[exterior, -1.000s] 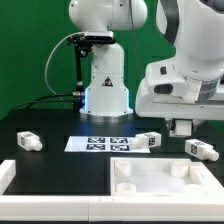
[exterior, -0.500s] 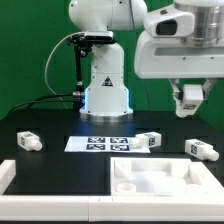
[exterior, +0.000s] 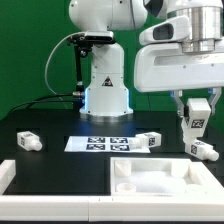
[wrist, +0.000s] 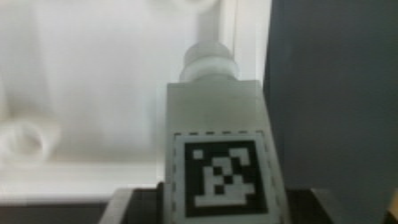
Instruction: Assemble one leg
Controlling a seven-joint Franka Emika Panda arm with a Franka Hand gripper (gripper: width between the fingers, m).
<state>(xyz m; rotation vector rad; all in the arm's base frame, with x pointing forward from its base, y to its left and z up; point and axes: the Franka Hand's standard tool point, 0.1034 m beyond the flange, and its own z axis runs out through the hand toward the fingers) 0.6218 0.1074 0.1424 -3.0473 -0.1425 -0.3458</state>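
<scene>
While jaws clamp it, smooth white oblong leg [exterior: 190,125], square-tagged.

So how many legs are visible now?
4: one leg held upright in the jaws, one at the exterior view's left, one mid-table, one at its right. Others may be hidden.

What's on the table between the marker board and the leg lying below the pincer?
One more leg, right beside the marker board; past it, bare black table up to the rightmost lying leg. The exterior view shows it.
</scene>
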